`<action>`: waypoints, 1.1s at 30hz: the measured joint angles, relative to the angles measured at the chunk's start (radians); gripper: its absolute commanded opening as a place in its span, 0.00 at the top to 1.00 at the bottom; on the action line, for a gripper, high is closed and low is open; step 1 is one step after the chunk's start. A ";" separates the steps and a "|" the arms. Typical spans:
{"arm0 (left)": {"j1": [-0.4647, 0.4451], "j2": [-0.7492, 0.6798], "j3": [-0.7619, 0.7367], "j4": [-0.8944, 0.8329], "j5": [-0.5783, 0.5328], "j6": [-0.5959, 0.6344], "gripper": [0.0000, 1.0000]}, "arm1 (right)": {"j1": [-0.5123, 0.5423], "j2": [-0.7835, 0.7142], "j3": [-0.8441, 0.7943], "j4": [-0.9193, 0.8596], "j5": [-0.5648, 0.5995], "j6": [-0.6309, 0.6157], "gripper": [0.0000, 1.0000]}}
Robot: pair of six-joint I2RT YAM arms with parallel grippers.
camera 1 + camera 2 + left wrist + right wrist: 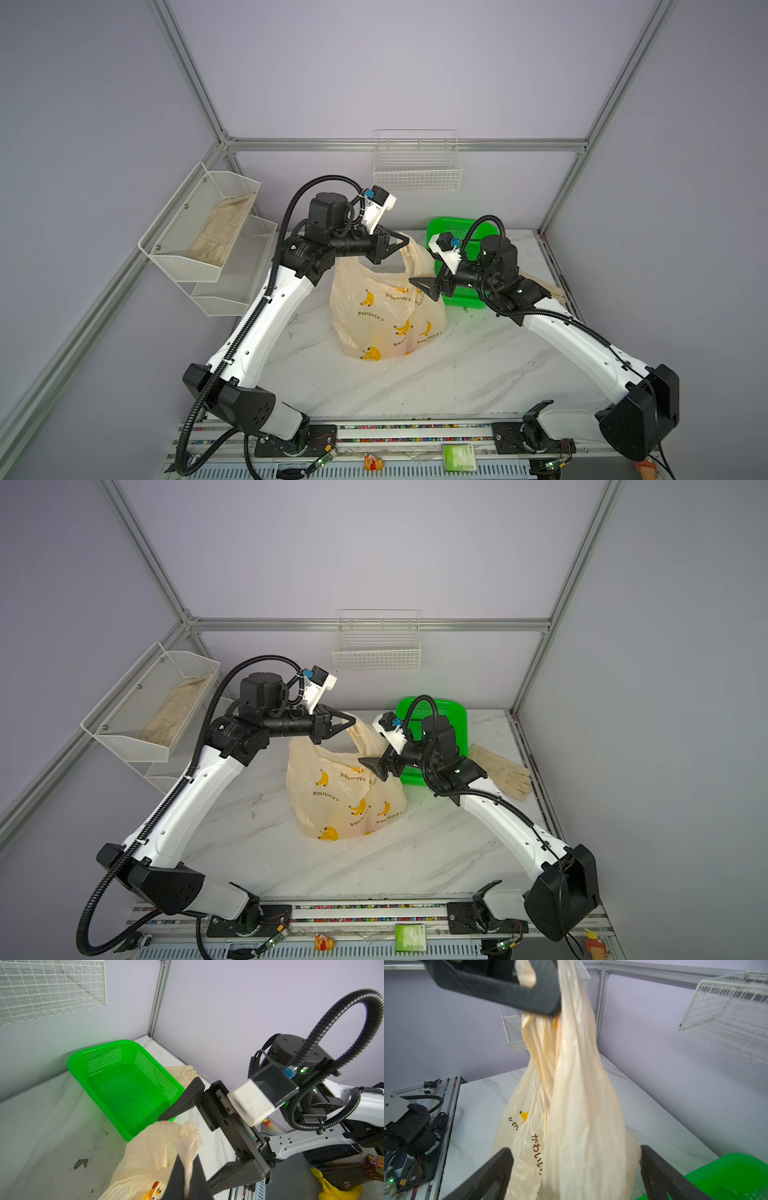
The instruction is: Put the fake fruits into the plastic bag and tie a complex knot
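Observation:
The plastic bag (374, 316) (332, 796), peach with printed bananas, stands on the marble table in both top views. My left gripper (404, 242) (353, 722) (188, 1178) is shut on one of its handle loops and holds it stretched upward. That gripper also shows in the right wrist view as the black left gripper (529, 991) above the bag (581, 1105). My right gripper (420, 287) (370, 767) (576, 1167) is open, its fingers on either side of the bag's upper part without pinching it. The fake fruits are hidden inside the bag. The knot is not in view.
An empty green basket (446, 228) (128, 1084) sits right behind the bag, by the right arm. Beige gloves (503, 771) lie at the table's right edge. A wire basket (417, 166) hangs on the back wall, and a mesh shelf (208, 224) on the left wall.

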 measured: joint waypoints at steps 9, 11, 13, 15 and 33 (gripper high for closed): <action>0.005 0.007 0.000 -0.001 0.020 0.006 1.00 | -0.079 0.219 0.260 -0.111 -0.302 -0.115 0.32; 0.005 0.016 0.004 -0.002 0.023 0.006 1.00 | -0.074 0.274 0.281 -0.132 -0.360 -0.127 0.43; 0.005 0.030 0.010 -0.001 0.025 0.006 1.00 | -0.068 0.313 0.279 -0.146 -0.414 -0.130 0.50; 0.005 0.047 0.021 -0.001 0.026 0.005 1.00 | -0.061 0.328 0.250 -0.117 -0.462 -0.105 0.51; 0.013 0.118 0.050 0.078 -0.007 -0.123 1.00 | -0.027 0.272 -0.025 0.416 -0.461 0.263 0.63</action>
